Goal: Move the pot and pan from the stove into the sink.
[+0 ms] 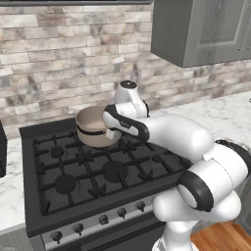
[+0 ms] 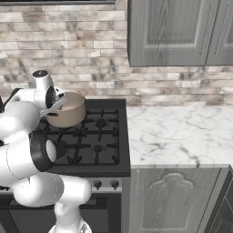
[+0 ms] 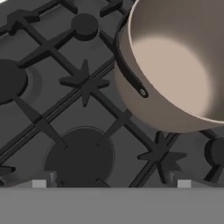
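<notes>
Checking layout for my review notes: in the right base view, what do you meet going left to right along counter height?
Robot arm → pot → stove → marble counter.

No readable text, label, brand or number appears on anything.

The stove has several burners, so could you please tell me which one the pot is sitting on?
The pot sits on the stove's back burner, nearest the brick wall; every other burner's grate is bare.
</notes>
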